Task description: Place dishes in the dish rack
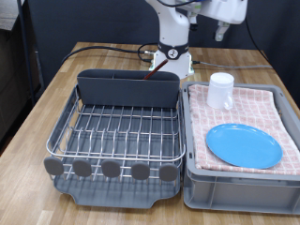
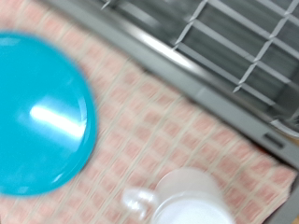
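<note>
The white mug (image 1: pixel 220 91) stands upside down on the checked cloth at the back of the grey bin (image 1: pixel 239 183). The blue plate (image 1: pixel 243 145) lies flat on the cloth in front of it. My gripper (image 1: pixel 218 36) hangs well above the mug and holds nothing. The wire dish rack (image 1: pixel 117 131) on its dark tray holds no dishes. Its cutlery holder (image 1: pixel 127 89) stands at the far side. A reddish bit (image 1: pixel 153 62) pokes up out of the holder; I cannot tell if it is the spoon. The wrist view shows the plate (image 2: pixel 37 112), the mug (image 2: pixel 187 201) and rack wires (image 2: pixel 234 37), but no fingers.
The grey bin with the checked cloth (image 1: pixel 262 103) sits against the rack, on the exterior view's right. The robot base (image 1: pixel 173 52) and black cables (image 1: pixel 103 49) are at the back of the wooden table (image 1: pixel 37 122).
</note>
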`<action>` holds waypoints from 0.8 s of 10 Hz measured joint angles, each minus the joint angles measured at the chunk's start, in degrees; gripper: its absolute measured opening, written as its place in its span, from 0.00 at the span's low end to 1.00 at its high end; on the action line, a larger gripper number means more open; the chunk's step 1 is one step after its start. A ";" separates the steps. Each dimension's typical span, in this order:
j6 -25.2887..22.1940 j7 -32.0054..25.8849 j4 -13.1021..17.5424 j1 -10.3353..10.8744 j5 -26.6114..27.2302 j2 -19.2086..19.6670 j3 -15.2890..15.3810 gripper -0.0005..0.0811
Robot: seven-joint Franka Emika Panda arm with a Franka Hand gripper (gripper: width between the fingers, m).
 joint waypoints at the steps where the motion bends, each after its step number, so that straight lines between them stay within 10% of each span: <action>1: 0.87 -2.02 1.50 1.40 1.14 1.90 0.03 0.99; 8: 4.28 -7.23 5.63 2.74 1.18 7.17 0.38 0.99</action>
